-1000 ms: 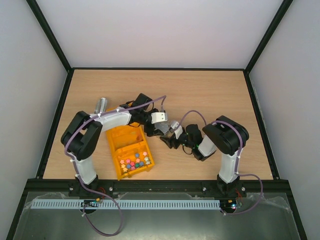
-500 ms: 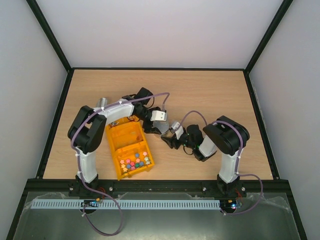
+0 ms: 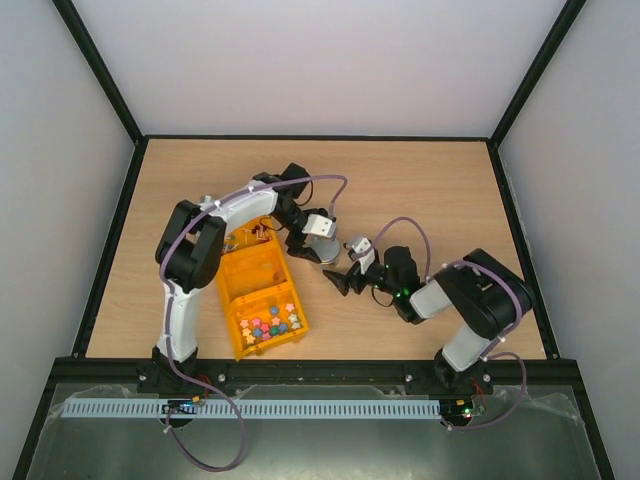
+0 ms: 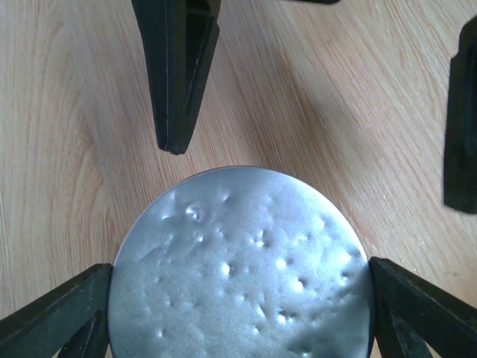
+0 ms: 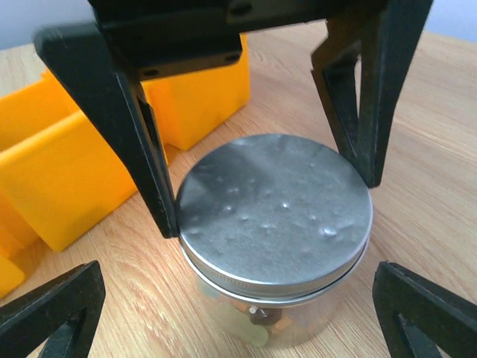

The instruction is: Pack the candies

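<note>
The left hand (image 5: 268, 200) is clamping the lid (image 5: 287, 231) of the jar (image 5: 220, 306) from above. The right hand (image 3: 342, 281) is gaping wide just beside it, touching nothing. Candies (image 5: 262, 322) are showing inside the jar, which is standing on the desk (image 5: 417, 194).

Left arm (image 3: 232, 212) arches forward and rightward, its tool (image 4: 240, 298) clamped across a jar lid (image 4: 238, 246); right arm (image 3: 432, 298) reaches low leftward, its tool (image 3: 338, 282) spread wide.

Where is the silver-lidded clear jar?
Top view, mid-table: the clear jar stands right of the orange plastic tray, between the fingers of the left gripper.
</note>
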`<state>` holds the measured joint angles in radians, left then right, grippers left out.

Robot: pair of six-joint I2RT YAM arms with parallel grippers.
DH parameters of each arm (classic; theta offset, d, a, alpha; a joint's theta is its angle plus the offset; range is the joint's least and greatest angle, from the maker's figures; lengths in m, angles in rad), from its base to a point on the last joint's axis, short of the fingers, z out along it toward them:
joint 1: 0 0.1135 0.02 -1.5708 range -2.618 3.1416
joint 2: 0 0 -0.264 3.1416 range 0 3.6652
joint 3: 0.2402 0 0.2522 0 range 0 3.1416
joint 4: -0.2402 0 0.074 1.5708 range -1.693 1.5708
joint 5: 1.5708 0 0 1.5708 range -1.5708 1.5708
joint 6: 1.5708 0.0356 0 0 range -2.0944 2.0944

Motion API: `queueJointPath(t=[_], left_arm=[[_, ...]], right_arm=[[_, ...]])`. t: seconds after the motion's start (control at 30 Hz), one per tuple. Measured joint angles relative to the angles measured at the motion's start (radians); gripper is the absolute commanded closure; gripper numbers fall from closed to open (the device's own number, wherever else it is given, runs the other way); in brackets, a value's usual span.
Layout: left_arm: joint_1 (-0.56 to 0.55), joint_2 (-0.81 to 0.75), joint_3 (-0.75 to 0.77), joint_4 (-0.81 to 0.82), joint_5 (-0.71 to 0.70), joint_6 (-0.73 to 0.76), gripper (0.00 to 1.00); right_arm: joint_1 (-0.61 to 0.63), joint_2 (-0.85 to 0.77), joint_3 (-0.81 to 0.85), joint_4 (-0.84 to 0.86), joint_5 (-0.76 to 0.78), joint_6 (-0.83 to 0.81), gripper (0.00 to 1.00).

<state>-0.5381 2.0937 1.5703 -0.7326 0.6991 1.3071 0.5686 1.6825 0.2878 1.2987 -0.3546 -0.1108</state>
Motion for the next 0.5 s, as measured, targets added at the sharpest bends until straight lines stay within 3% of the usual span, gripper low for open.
queueJointPath(t=[0.07,0.5], left_arm=[[0.000,0.021,0.035,-0.039,0.002,0.042,0.01],[0.013,0.065,0.074,-0.089,-0.073,0.104,0.00]], right_arm=[[0.000,-0.038,-0.006,-0.026,-0.005,0.008,0.01],[-0.032,-0.246,-0.018,-0.230,-0.001,0.048,0.01]])
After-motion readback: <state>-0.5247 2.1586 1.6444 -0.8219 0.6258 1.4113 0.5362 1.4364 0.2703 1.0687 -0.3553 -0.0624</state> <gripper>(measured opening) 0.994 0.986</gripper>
